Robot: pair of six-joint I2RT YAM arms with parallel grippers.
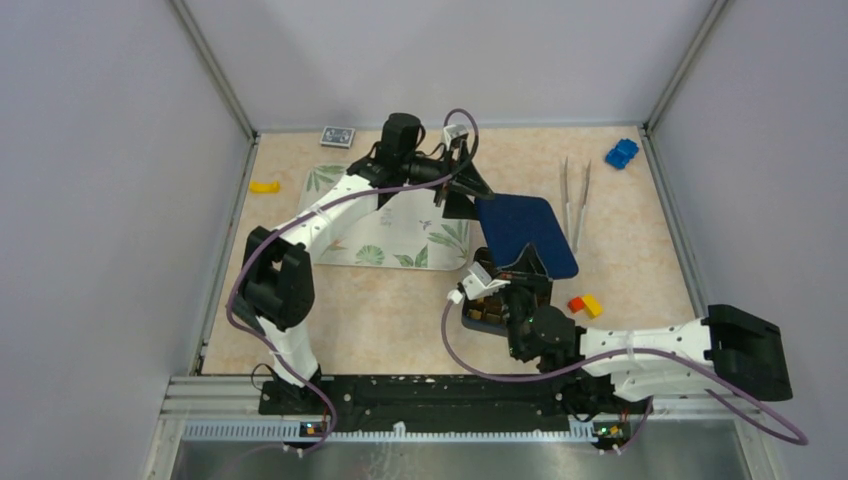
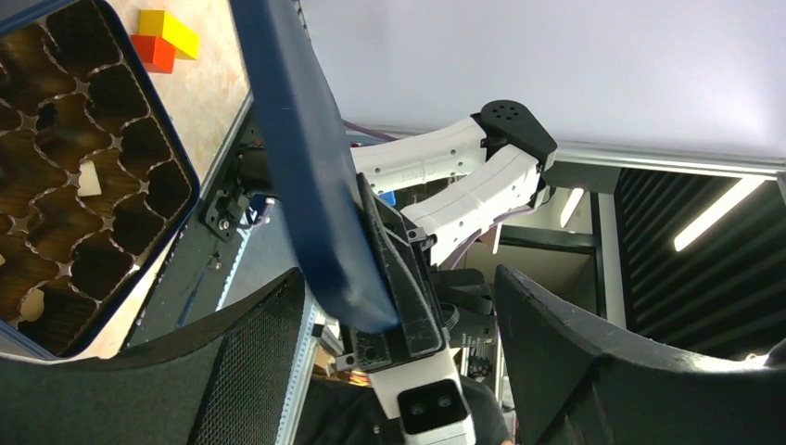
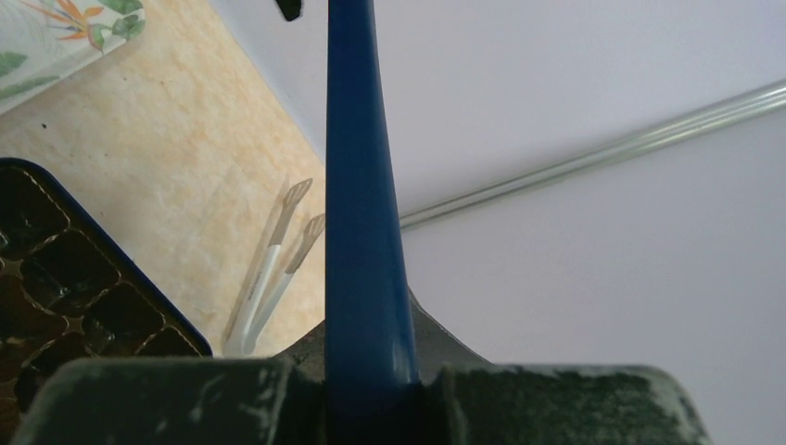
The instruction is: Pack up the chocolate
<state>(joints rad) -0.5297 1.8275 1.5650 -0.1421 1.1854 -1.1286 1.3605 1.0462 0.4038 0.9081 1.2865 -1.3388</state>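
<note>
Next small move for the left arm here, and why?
Probably close the left gripper on the blue lid: its jaws stand open around the lid's edge, while the right gripper is shut on the other edge, by the gridded box.

No legible txt, nos., brand marks or signs in any view; small dark patterned card point(image 1: 338, 135) at far edge of table carries a pale print, too small to read.
</note>
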